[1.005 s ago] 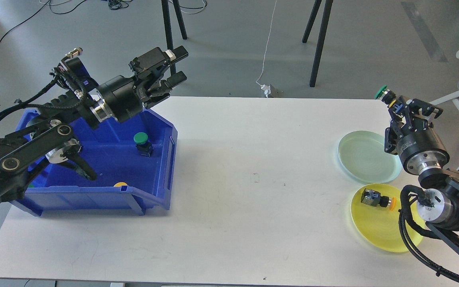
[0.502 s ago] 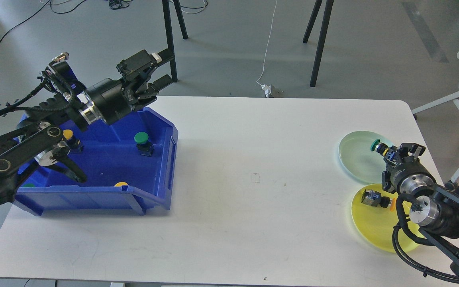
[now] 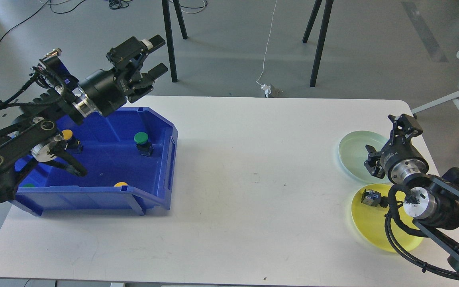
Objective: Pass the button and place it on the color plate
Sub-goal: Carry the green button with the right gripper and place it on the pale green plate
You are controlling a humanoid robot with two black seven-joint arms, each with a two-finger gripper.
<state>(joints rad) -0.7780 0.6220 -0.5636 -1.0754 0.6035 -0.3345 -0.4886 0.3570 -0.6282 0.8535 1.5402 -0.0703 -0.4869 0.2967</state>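
Since the earlier frame the left tool [image 3: 154, 55] has pulled back up and to the left, now hanging over the far rim of the blue bin [image 3: 94, 201], and the right tool [image 3: 389, 141] has swung so it sits over the near edge of the pale green plate [image 3: 353, 153]. The green-capped button it was carrying a moment ago isn't visible now; probably it's behind or under that tool on the plate, but I can't tell.

Left tool's fingers are spread with nothing between them. Below and toward me from it, a green button [image 3: 142, 142] stands in the bin, a yellow one [image 3: 68, 137] sits further left, and another yellow cap [image 3: 120, 184] peeks by the front wall.

Right tool looks spread open too, holding nothing I can see. Just below it, the yellow plate [image 3: 373, 229] already has a yellow button [image 3: 373, 198] lying on its side.

So I'd say the drop on green is wrapping up. Next move calls for the left tool to dip into the bin for another button.

Worktop [image 3: 253, 179] is plain white, grey floor behind with black stand legs [image 3: 317, 44] and a white cable [image 3: 267, 44].
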